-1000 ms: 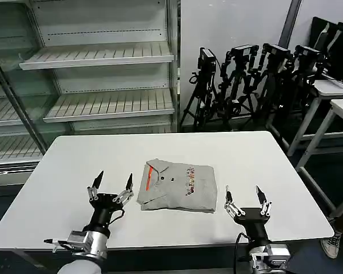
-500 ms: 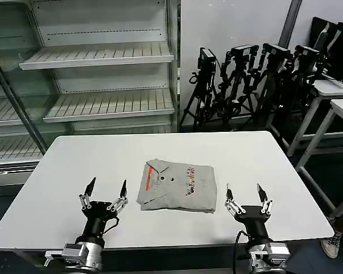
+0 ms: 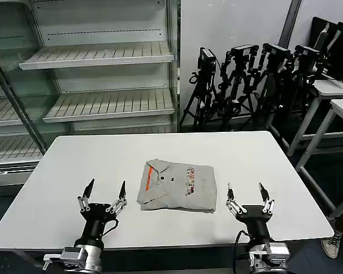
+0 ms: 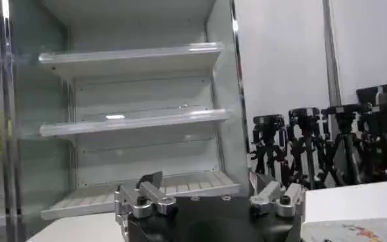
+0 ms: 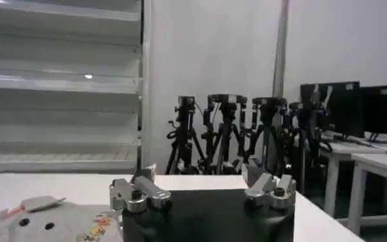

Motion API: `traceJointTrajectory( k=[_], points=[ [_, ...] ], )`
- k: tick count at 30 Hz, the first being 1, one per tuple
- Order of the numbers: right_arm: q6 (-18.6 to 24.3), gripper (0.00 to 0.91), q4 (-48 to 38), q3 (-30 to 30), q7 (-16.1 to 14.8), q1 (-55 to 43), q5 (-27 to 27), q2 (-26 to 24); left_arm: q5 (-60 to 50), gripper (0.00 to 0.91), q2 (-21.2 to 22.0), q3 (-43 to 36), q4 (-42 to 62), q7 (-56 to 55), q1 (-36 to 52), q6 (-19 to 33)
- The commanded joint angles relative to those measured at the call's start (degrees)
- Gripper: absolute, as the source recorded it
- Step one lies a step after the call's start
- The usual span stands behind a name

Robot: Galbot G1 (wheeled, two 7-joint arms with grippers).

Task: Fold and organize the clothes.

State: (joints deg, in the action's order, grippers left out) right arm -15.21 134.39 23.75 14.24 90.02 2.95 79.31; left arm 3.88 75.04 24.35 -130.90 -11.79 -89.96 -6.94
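Fingers of both grippers spread wide, empty — left gripper [image 3: 105, 196] and right gripper [image 3: 247, 197] flank the folded T-shirt [image 3: 178, 186] at table [image 3: 74, 165] centre, shirt between and slightly ahead, long axis across; right seems marginally nearer — hard to judge.

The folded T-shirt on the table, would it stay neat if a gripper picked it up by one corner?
Probably not. The T-shirt looks like soft fabric in loose layers, so it would likely droop and unfold. It lies flat and thin, so it seems light and may slide across the smooth table when pushed.
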Motion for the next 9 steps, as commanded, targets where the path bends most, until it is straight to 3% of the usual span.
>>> traceJointTrajectory(
  k=[1, 9],
  points=[
    [-0.5, 0.907, 0.4, 0.2, 0.0, -0.2, -1.2, 0.0, -0.3, 0.907, 0.3, 0.1, -0.3, 0.1, -0.5, 0.0],
    [-1.2, 0.907, 0.4, 0.3, 0.1, -0.5, -0.7, 0.0, -0.3, 0.907, 0.5, -0.1, -0.4, 0.1, -0.5, -0.1]
  ],
)
